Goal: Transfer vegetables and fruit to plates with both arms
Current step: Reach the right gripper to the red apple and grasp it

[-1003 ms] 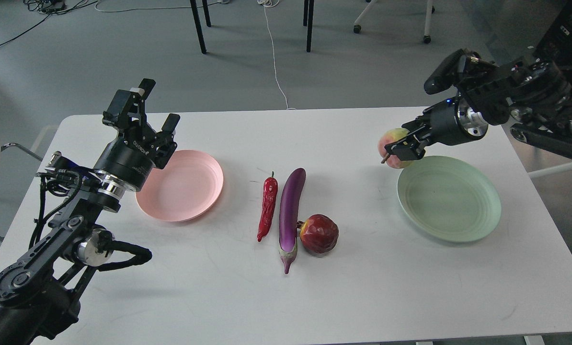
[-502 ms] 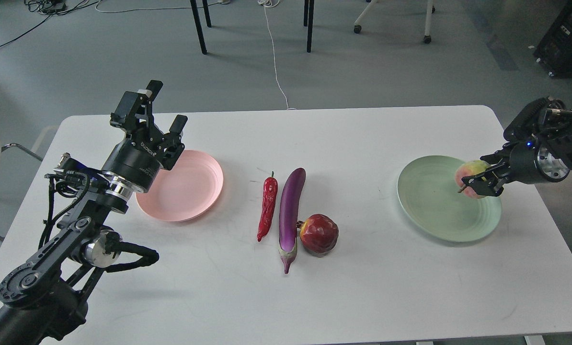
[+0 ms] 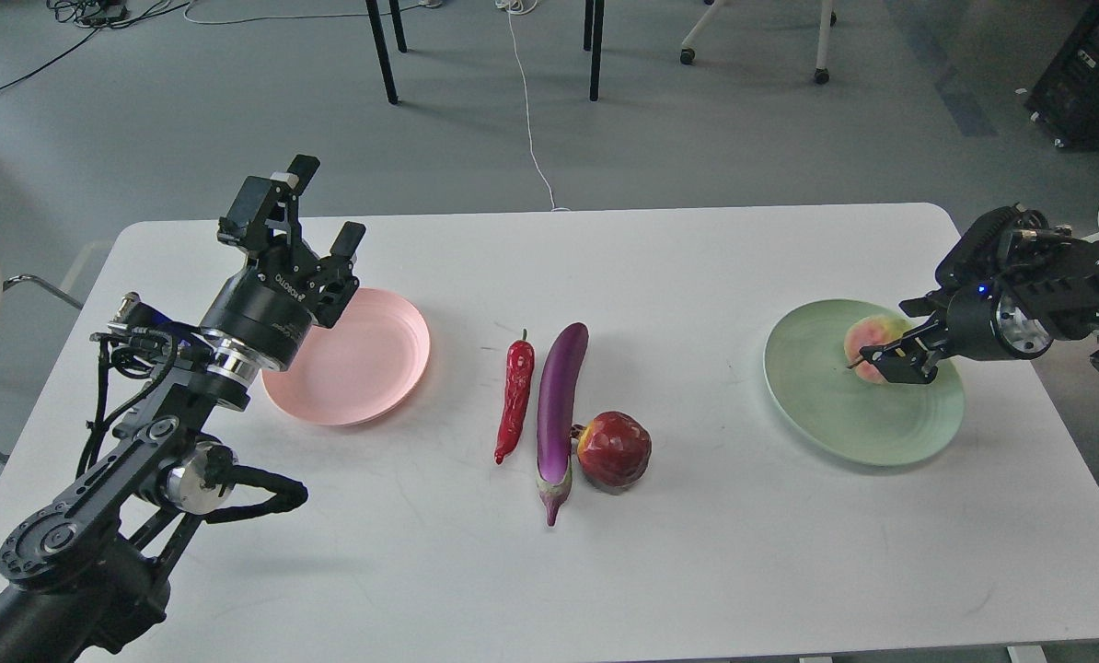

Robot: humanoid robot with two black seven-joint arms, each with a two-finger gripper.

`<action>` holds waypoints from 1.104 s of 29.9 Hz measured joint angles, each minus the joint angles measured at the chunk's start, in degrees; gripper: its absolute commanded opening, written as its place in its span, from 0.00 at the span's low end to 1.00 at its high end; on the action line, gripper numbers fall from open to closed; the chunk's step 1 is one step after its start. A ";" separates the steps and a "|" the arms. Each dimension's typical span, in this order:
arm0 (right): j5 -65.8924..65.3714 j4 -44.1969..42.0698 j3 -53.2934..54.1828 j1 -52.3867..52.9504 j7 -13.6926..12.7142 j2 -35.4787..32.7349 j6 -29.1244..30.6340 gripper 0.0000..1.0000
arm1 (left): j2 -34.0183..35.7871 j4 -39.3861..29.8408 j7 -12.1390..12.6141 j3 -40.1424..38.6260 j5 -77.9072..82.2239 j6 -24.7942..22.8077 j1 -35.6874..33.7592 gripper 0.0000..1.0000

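Note:
The yellow-green fruit with a pink blush [image 3: 865, 339] is on the pale green plate [image 3: 844, 424] at the right, at my right gripper [image 3: 888, 357], which has opened to release it. My left gripper [image 3: 314, 214] is open and empty, raised above the far left rim of the pink plate [image 3: 356, 368]. The red chili pepper [image 3: 514, 398], the purple eggplant [image 3: 557, 405] and the dark red fruit [image 3: 613, 448] lie side by side in the middle of the white table [image 3: 660, 571]. The dark red fruit touches the eggplant.
My left arm's elbow and cables [image 3: 181, 470] hang over the table's front left part. Chair and table legs [image 3: 595, 46] stand on the grey floor beyond the far edge. A black case [image 3: 1088, 69] is at the far right.
My right gripper carried the yellow-green fruit from left of the green plate across it, then back slightly left and lower over it. My left gripper shifted a little right.

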 measured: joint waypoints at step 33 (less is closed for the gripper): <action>15.57 34.80 -5.23 22.89 0.00 8.21 8.09 0.99 | 0.19 -0.46 0.00 0.03 0.03 -0.02 -0.21 0.98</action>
